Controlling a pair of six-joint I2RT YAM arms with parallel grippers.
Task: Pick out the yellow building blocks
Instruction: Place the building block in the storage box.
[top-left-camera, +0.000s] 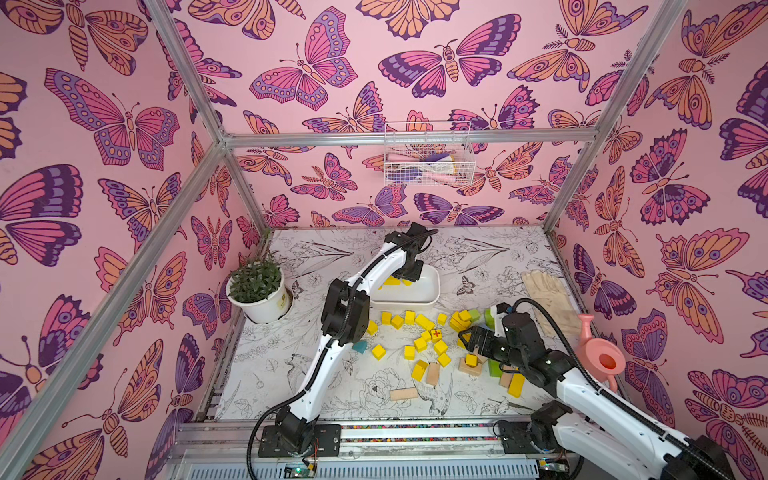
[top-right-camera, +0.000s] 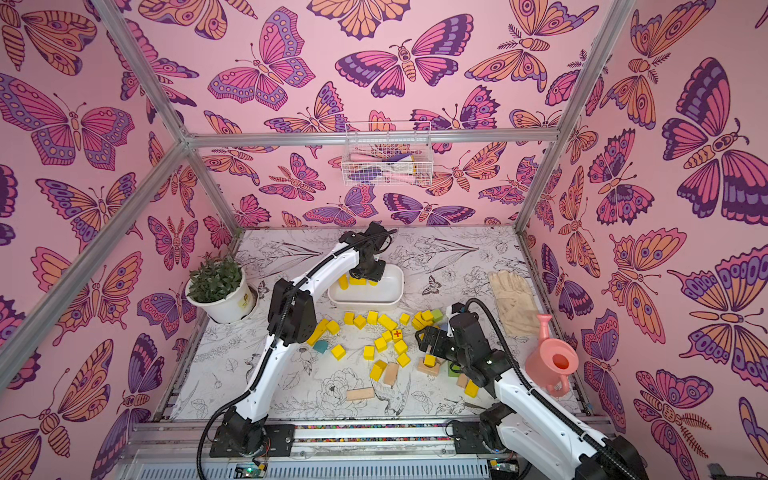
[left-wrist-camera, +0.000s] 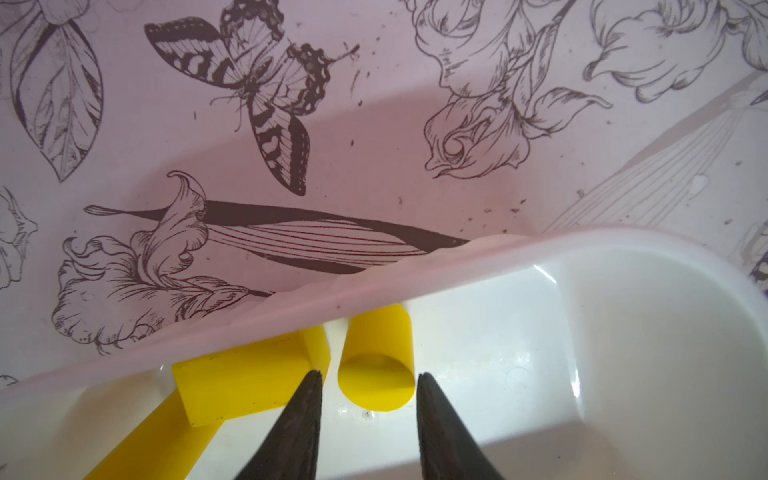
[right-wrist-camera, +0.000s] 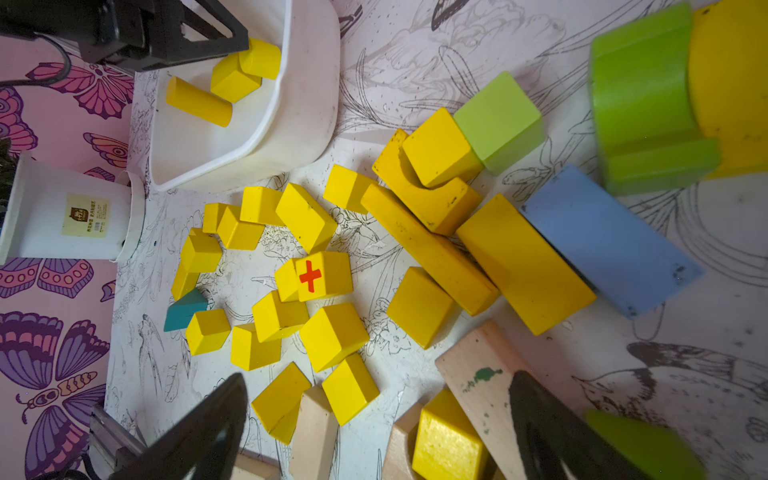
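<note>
The left arm reached over the white tub (top-left-camera: 432, 291) at the back of the worktop (top-left-camera: 266, 365), which looked to be the collecting place, since only yellow blocks (top-left-camera: 419, 344) lay in it. In the left wrist view the left fingers (left-wrist-camera: 299, 424) stood a little apart, one on each side of a yellow cylinder (left-wrist-camera: 376, 374) that lay on the tub floor against the wall, beside a yellow bar (left-wrist-camera: 241, 384). A thin gap showed on one side, so the cylinder seemed to be let go rather than pinched; the drop into the tub was probably just being finished.

Most of the yellow blocks were out on the worktop, scattered between the tub and the robot, the cross cube (right-wrist-camera: 322, 276) near the middle of them. Green blocks (right-wrist-camera: 498, 120), a blue one (right-wrist-camera: 602, 241) and tan blocks (right-wrist-camera: 478, 374) lay mixed in on the right, which is why each pick needs care.

The right fingers (right-wrist-camera: 208, 428) were spread wide and empty, hanging low over the right side of the scatter, apparently ready to come down on a yellow block among the tan ones. By that count the task was at an early stage, with few blocks in the tub.
</note>
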